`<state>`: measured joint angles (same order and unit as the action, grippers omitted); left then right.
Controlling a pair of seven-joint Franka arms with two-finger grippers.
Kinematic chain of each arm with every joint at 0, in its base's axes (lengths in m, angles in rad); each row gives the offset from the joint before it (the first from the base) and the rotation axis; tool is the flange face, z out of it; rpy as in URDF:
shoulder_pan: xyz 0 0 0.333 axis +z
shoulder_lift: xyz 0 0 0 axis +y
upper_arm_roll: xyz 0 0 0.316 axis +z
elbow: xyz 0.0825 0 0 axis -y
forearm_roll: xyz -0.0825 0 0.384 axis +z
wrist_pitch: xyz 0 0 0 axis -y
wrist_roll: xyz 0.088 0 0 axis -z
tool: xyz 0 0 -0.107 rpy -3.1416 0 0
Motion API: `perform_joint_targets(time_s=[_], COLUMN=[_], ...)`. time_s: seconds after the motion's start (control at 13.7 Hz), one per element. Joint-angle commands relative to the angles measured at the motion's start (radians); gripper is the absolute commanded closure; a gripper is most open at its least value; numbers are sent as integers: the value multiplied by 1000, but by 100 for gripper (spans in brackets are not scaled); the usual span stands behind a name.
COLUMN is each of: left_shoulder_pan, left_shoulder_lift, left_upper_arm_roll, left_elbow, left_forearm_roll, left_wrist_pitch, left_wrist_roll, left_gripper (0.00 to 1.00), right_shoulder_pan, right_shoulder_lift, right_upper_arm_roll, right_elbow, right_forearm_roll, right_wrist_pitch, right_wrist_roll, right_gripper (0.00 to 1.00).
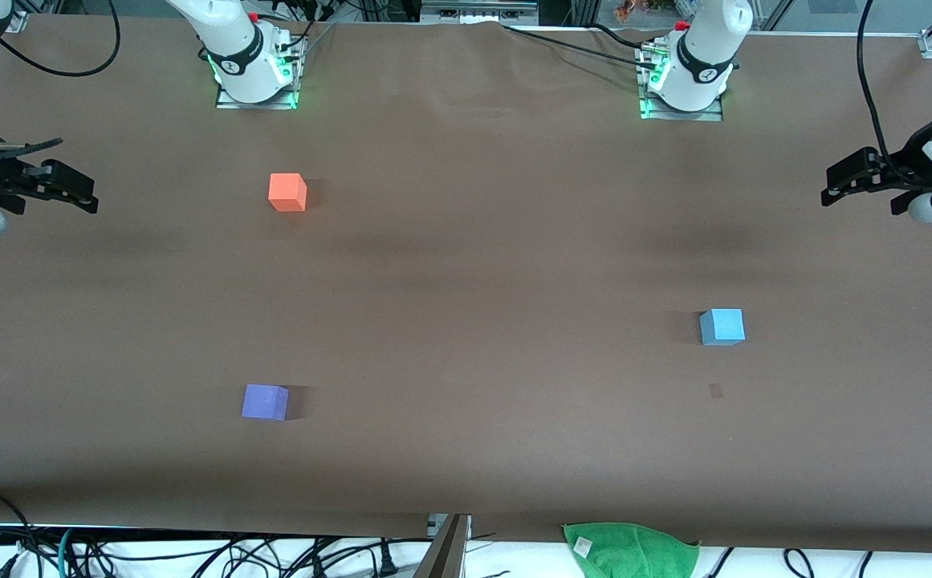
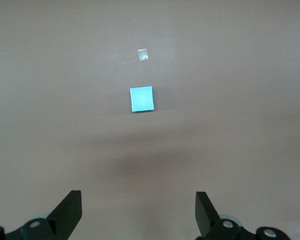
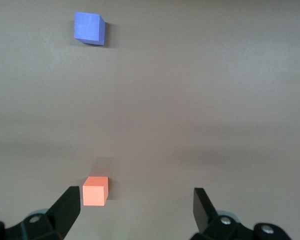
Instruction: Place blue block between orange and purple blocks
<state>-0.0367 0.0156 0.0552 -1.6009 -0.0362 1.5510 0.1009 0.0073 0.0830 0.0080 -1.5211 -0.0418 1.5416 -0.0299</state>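
— Left gripper — cut off?
— Partly, at the table's edge; fingers wide, holding nothing.
— Blue block?
— On the table at the left arm's end, well apart from the orange block and purple block.
— Right gripper?
— Spread wide, empty, waiting.

Both arms run off the front view's side edges, so only their bases, lower parts and end effectors show there. A green cloth is cut by the bottom edge. Near the blue block, a tiny pale scrap on the tabletop is too small to identify.
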Motion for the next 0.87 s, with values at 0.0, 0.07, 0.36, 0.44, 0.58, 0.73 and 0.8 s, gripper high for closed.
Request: perform_joint_targets(time_s=[0.0, 0.07, 0.36, 0.44, 0.58, 0.73, 0.8], left_shoulder_pan=[-2, -3, -5, -5, -5, -21, -22], left_shoulder_lift=[15, 15, 17, 20, 37, 102, 118], left_upper_arm_roll=[-2, -2, -3, -12, -20, -69, -75], left_elbow=[35, 35, 32, 30, 33, 36, 44], left_forearm_roll=[10, 10, 10, 9, 10, 9, 7], left_wrist_pitch=[-25, -25, -32, -34, -32, -34, -34], left_wrist_roll=[-1, -1, -1, -3, -3, -1, 0], left_gripper=[0, 0, 0, 0, 0, 0, 0], right_shoulder_pan=[-9, -9, -9, -9, -9, -9, -6], right_shoulder_lift=[11, 11, 12, 15, 15, 15, 15], right_upper_arm_roll=[4, 4, 4, 4, 6, 6, 6], right_elbow=[26, 30, 32, 32, 32, 33, 33], right_forearm_roll=[16, 16, 16, 16, 16, 16, 16], right_wrist_pitch=[-6, -6, -6, -6, -6, -6, -6], right_wrist_roll=[-18, -19, -18, -18, -15, -13, -12], right_gripper=[0, 0, 0, 0, 0, 0, 0])
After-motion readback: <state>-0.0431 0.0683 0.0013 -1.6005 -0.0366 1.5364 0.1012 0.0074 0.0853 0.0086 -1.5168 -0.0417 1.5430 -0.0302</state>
